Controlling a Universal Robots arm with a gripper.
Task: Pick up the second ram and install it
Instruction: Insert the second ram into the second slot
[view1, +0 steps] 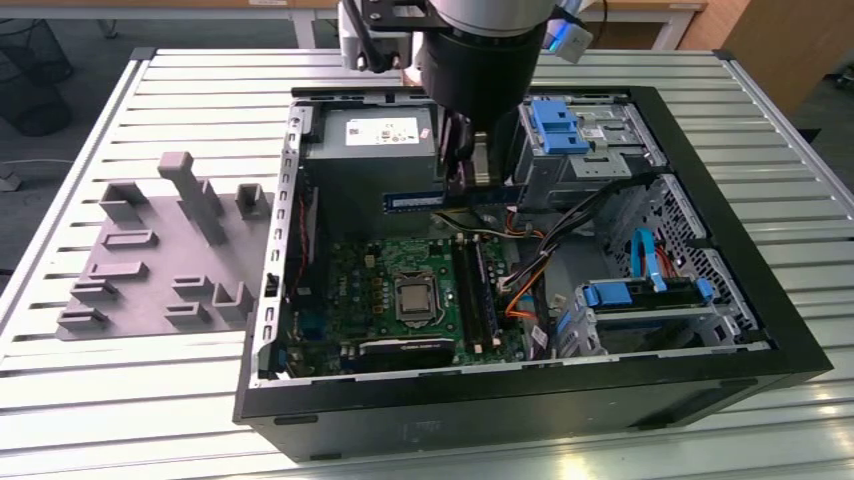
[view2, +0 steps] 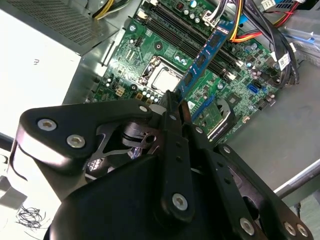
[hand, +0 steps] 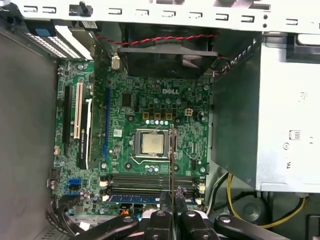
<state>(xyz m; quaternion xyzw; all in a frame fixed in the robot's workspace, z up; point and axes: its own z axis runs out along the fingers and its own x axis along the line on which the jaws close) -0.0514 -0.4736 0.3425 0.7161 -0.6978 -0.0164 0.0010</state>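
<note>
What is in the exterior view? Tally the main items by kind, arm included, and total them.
Robot arm: 1
Open computer case: 1
Grey moulded fixture: 1
Second ram, held in the gripper: 1
Slatted table: 1
Total: 5

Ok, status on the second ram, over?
Tool shut on the second ram. Stick held above the motherboard, inside the open case, not yet seated. Cable bundle close beside the slots.

Thin blue-green circuit-board ram stick (view1: 434, 201): middle hidden behind gripper fingers below black arm housing (view1: 478, 55); housing cut off by exterior view's top edge.
</note>
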